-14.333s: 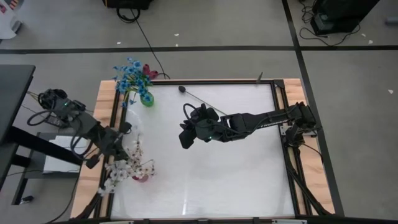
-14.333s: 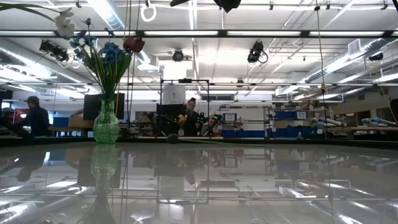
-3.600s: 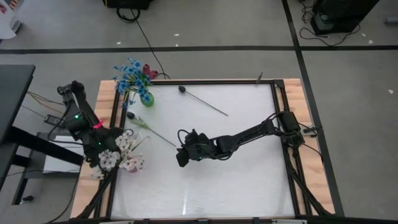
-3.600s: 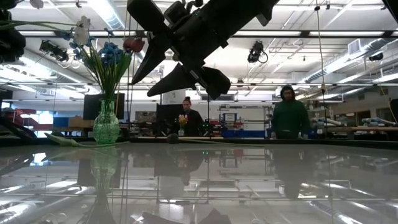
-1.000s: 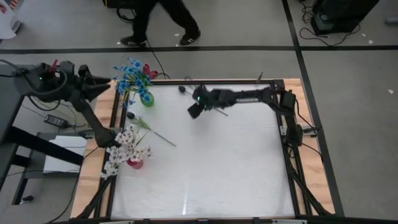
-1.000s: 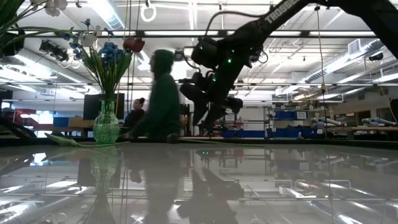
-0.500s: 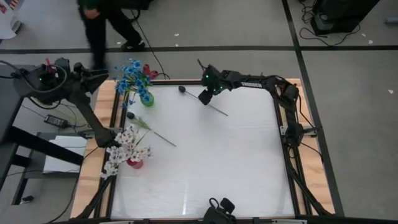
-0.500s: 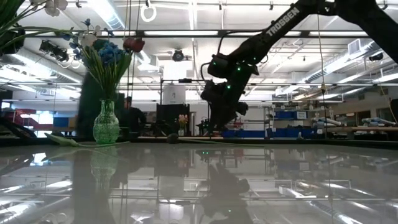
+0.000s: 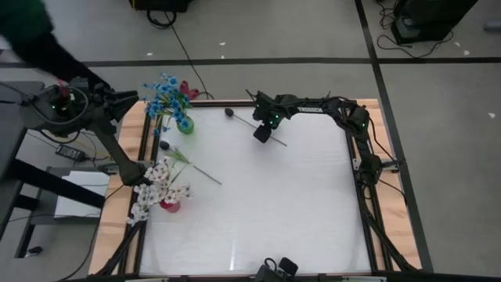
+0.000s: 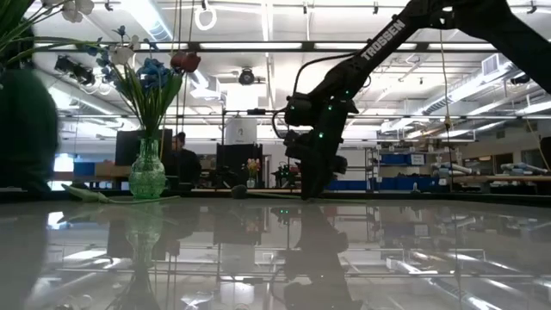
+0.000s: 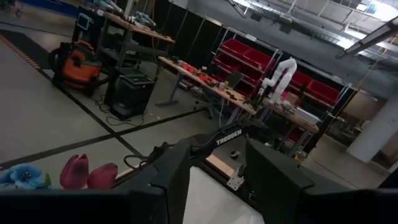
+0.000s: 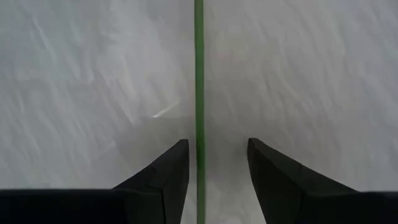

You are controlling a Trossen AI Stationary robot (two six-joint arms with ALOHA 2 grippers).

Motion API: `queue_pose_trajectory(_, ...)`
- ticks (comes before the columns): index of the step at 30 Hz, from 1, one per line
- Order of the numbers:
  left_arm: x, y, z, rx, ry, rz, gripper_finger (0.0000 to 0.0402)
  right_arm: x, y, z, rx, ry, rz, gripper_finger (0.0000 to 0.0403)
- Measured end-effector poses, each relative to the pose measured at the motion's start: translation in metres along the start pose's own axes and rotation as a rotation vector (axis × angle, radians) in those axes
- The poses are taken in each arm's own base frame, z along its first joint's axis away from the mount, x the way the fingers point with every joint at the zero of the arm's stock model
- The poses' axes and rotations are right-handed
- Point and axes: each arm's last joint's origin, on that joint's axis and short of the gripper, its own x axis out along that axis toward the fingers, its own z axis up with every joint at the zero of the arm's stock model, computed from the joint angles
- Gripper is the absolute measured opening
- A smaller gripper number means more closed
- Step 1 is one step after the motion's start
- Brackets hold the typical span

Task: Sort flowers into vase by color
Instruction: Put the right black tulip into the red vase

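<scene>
Most of the sorting looks done from where I stand: the green vase (image 9: 185, 124) at the counter's (image 9: 313, 227) far left corner holds the blue bunch, and the pink vase (image 9: 169, 205) on the left edge holds the white ones. Two flowers remain flat on the counter, a dark-headed flower (image 9: 228, 112) near the far edge and a leafy flower (image 9: 188, 166) beside the white bunch. The right tool (image 9: 263, 133) hovers, fingers spread astride the dark one's stem (image 12: 199, 93), not pinching. The left tool (image 11: 214, 186), spread and empty, waits off the counter's corner.
</scene>
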Motion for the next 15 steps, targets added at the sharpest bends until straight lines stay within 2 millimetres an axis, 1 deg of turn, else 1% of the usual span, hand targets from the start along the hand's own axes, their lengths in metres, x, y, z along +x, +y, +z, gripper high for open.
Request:
queue_pose_trajectory(2,0.000,-0.002,-0.001,0.001,-0.002,0.003,0.0160,0.000,0.002,0.000,-0.007,-0.002,-0.025,0.0162)
queue_pose_trajectory(4,0.000,-0.005,-0.002,0.006,-0.002,0.004,0.0160,0.001,0.004,-0.001,-0.013,-0.001,-0.067,0.0137)
queue_pose_trajectory(5,0.001,-0.006,-0.003,0.008,-0.003,0.006,0.0160,0.001,0.005,-0.001,-0.015,0.005,-0.080,0.0117)
queue_pose_trajectory(8,0.001,-0.008,-0.004,0.012,-0.005,0.008,0.0160,0.001,0.009,-0.003,-0.024,0.018,-0.093,0.0034)
queue_pose_trajectory(9,0.001,-0.008,-0.004,0.013,-0.008,0.011,0.0160,0.002,0.010,-0.003,-0.020,0.016,-0.089,0.0019)
queue_pose_trajectory(11,0.001,-0.009,-0.004,0.014,-0.009,0.013,0.0160,0.002,0.013,-0.002,0.038,0.006,-0.079,0.0014)
queue_pose_trajectory(14,0.001,-0.009,-0.004,0.007,-0.009,0.013,0.0160,-0.003,0.014,-0.001,0.142,-0.012,0.010,0.0007)
queue_pose_trajectory(15,0.001,-0.009,-0.004,0.007,-0.006,0.010,0.0160,-0.007,0.018,0.001,0.164,-0.027,0.043,0.0006)
